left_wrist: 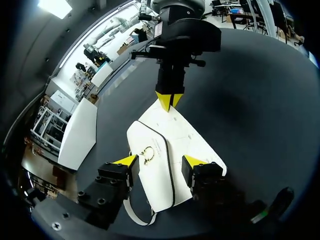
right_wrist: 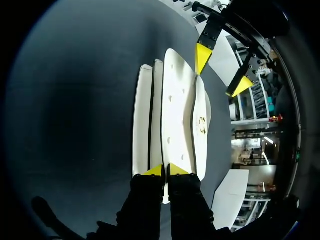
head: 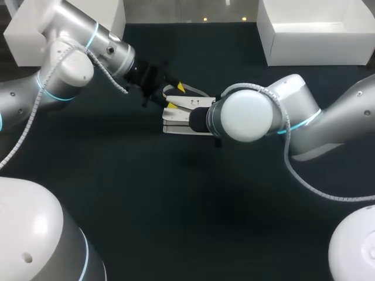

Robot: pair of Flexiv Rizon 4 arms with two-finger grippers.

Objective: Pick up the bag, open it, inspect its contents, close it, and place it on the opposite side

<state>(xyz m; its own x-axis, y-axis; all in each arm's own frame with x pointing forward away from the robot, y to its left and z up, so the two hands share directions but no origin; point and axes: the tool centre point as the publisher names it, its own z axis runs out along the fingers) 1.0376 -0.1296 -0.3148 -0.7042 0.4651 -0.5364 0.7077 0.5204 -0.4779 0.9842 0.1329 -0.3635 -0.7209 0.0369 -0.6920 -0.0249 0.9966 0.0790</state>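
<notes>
A white bag point(head: 183, 120) with black piping and a gold clasp point(left_wrist: 148, 153) stands upright in the middle of the dark table. My left gripper point(left_wrist: 159, 161) straddles its near end, one yellow tip on each side. In the right wrist view one of those fingertips point(right_wrist: 240, 85) stands off the bag, so it is open. My right gripper point(right_wrist: 165, 171) is shut on a thin edge at the bag's opposite end point(left_wrist: 169, 101). In the head view my right arm hides that gripper, while my left gripper point(head: 176, 96) is at the bag's left end. A white strap point(left_wrist: 136, 216) trails under the left gripper.
A white open box point(head: 316, 32) stands at the table's back right. Another white box point(head: 35, 29) stands at the back left, also seen beside the left gripper point(left_wrist: 80, 132). Bare dark tabletop point(head: 193, 199) stretches in front of the bag.
</notes>
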